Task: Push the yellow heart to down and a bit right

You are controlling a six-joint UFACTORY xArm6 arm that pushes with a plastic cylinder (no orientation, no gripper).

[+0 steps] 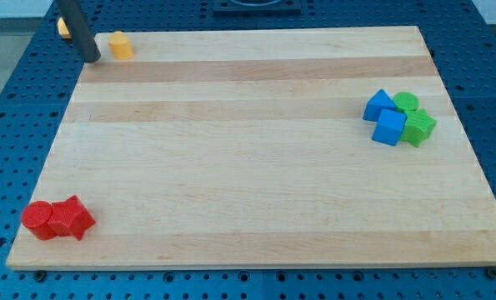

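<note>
A yellow block (120, 45) sits near the board's top left corner; its shape is hard to make out. A second yellow block (62, 27) lies further to the view's left, off the board and partly hidden behind my rod. Either could be the heart; I cannot tell which. My dark rod comes down from the view's top left. My tip (92, 60) rests at the board's left edge, just left of and slightly below the yellow block on the board, with a small gap between them.
The wooden board (248, 167) lies on a blue pegboard table. Two blue blocks (388, 127) and two green blocks (418, 127) cluster at the view's right. Two red blocks (57, 219) touch each other at the bottom left corner.
</note>
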